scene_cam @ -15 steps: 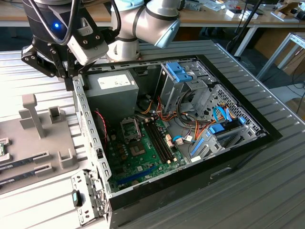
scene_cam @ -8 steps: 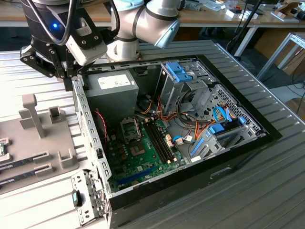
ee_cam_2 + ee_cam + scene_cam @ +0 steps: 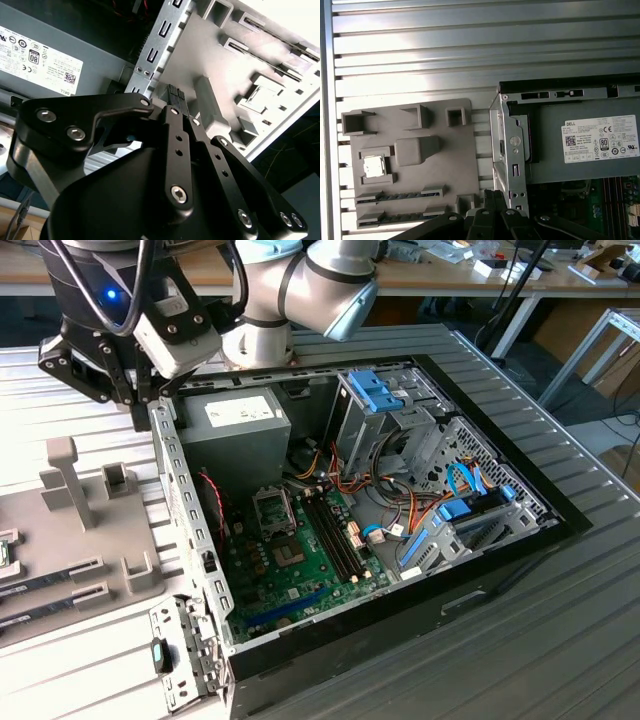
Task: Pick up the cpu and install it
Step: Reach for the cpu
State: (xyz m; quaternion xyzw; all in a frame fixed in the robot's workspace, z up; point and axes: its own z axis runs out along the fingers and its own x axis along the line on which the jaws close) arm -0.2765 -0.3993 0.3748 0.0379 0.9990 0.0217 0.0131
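Note:
The cpu (image 3: pixel 374 166), a small square chip with a silvery top, lies in a recess of the grey fixture tray (image 3: pixel 410 150) beside the open computer case. My gripper (image 3: pixel 495 196) hangs above the gap between that tray and the case's side wall (image 3: pixel 506 145), well apart from the cpu. Its black fingers (image 3: pixel 176 100) stand together, shut, with nothing between them. In the exterior view the gripper (image 3: pixel 140 408) is at the case's far corner on the exterior view's left. The empty cpu socket (image 3: pixel 272 508) sits on the green motherboard (image 3: pixel 310 560).
A grey power supply (image 3: pixel 235 425) fills the case corner next to the gripper. Two memory sticks (image 3: pixel 55 585) lie in the fixture tray (image 3: pixel 100 540), which also has upright posts (image 3: pixel 65 480). Drive cages and cable bundles (image 3: pixel 420 450) crowd the case's far side. Everything rests on a ribbed metal table (image 3: pixel 560 640).

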